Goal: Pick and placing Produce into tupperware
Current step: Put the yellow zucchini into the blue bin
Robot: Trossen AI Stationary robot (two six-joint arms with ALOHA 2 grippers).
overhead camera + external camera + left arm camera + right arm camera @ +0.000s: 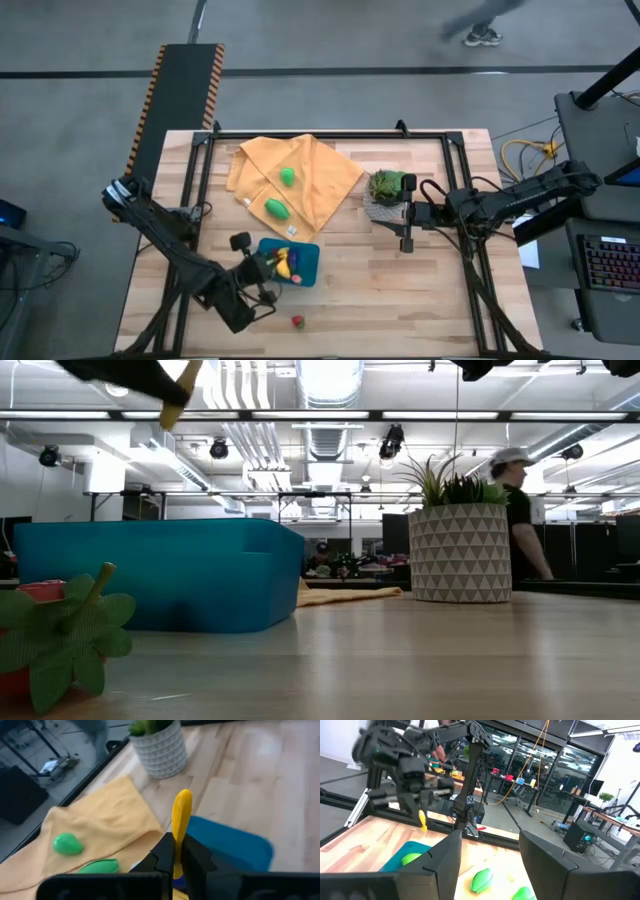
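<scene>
My left gripper (262, 270) is shut on the yellow banana (181, 812) and hangs over the near left part of the teal tupperware (300, 262). Small yellow and dark pieces lie inside the tupperware. Two green rounded pieces (287, 177) (276, 209) rest on the orange-yellow cloth (320, 180). A red strawberry with green leaves (297, 321) lies on the table near the tupperware and shows close up in the low view (55, 640). My right gripper (408, 218) waits open beside the potted plant (386, 188). My left gripper pinches the banana between its two fingers at one end (177, 856); the rest (183, 802) sticks out past the fingertips. The fingers come from above, and the banana (422, 817) hangs below them, lifted clear above the tupperware (402, 856).
The plant in its patterned pot (460, 550) stands right of the cloth. A black frame rail (330, 135) runs along the table's far edge. Bare wood (400, 290) lies right of the tupperware. A person (515, 510) walks in the room behind.
</scene>
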